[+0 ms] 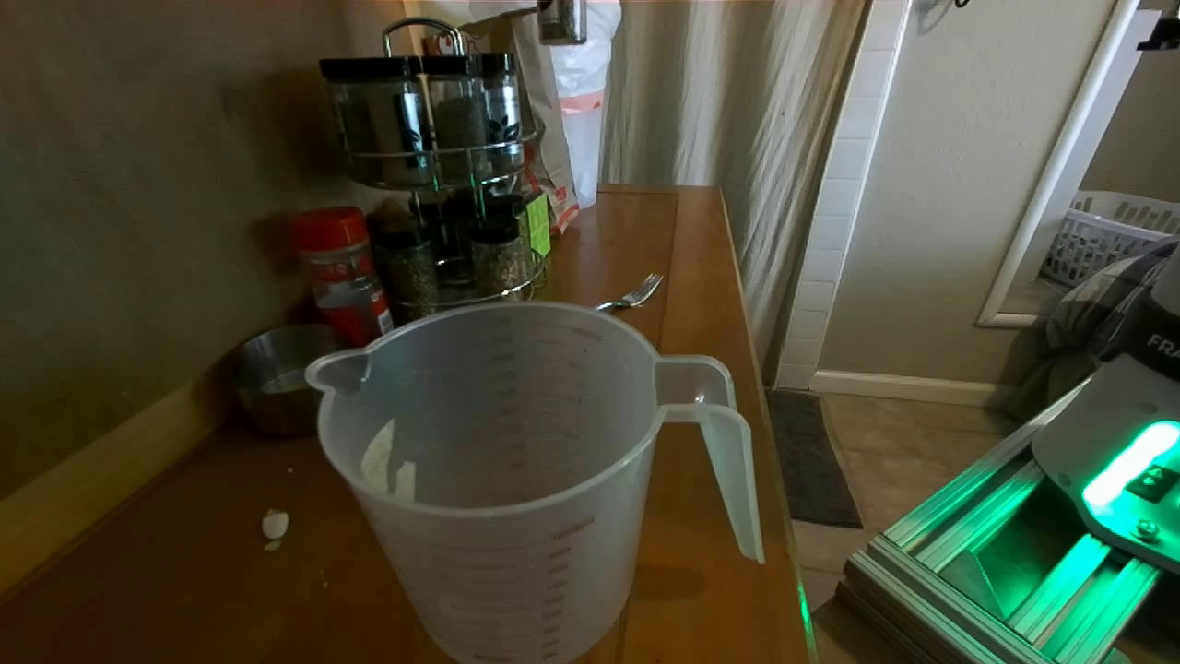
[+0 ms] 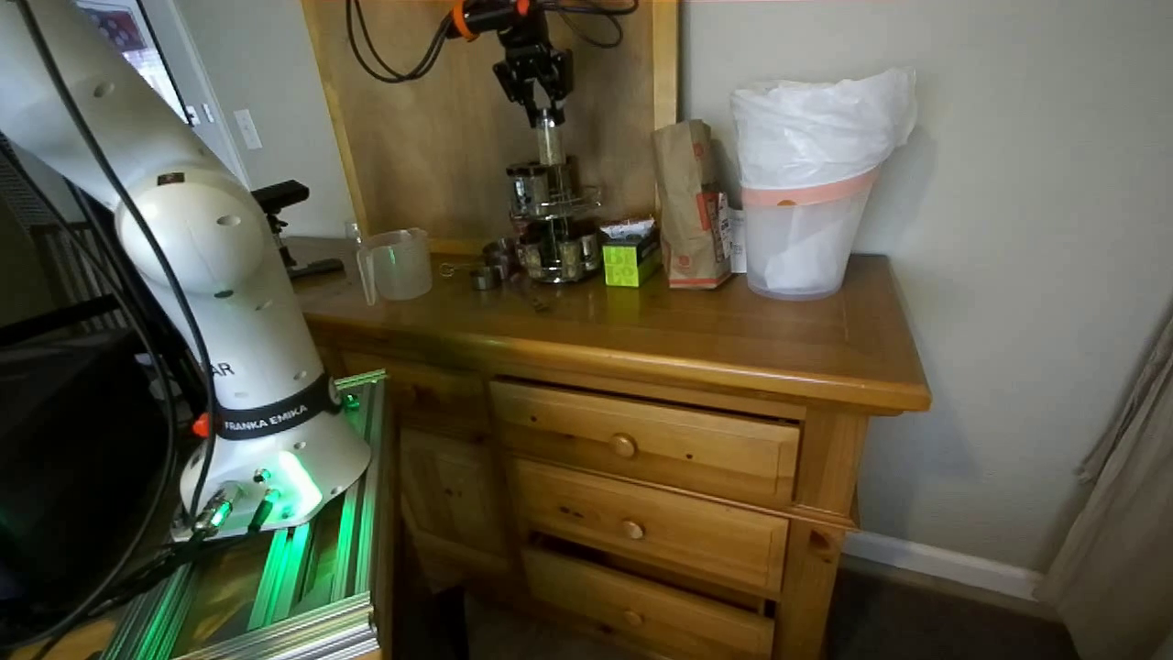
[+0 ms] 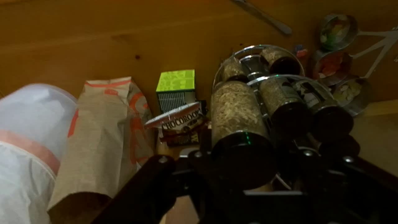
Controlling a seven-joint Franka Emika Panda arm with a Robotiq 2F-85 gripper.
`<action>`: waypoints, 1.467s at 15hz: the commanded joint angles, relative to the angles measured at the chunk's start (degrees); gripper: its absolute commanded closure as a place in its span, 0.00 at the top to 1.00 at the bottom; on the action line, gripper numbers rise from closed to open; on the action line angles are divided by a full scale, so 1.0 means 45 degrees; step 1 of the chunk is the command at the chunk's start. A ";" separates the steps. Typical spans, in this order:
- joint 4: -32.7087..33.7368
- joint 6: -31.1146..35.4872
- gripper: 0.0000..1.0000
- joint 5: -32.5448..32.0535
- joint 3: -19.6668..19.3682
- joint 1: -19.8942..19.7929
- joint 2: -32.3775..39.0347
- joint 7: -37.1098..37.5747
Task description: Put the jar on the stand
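The jar, clear with a dark lid and olive-yellow speckled contents, hangs upright in my gripper. The jar shows in both exterior views and large in the wrist view. My gripper is shut on it near the lid, one finger on each side. The stand is a two-tier wire rack with a top handle; its wire also shows in the wrist view. Several dark-lidded jars sit on both tiers. In an exterior view the jar's base is above the upper tier, to one side of the handle.
A paper bag, a green box and a lined bin stand beside the stand. A measuring jug, a red-lidded jar, a metal cup and a fork are on the dresser top.
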 commanded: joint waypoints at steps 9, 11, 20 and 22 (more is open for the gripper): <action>-0.0585 0.3575 0.24 0.3227 -0.0546 0.0962 0.2112 -0.5310; -0.0562 0.3387 0.24 0.3531 -0.0522 0.0810 0.2124 -0.5601; -0.0364 0.2380 0.24 0.3937 -0.0511 0.0711 0.2218 -0.5946; -0.0306 0.2117 0.24 0.3830 -0.0480 0.0653 0.2219 -0.5960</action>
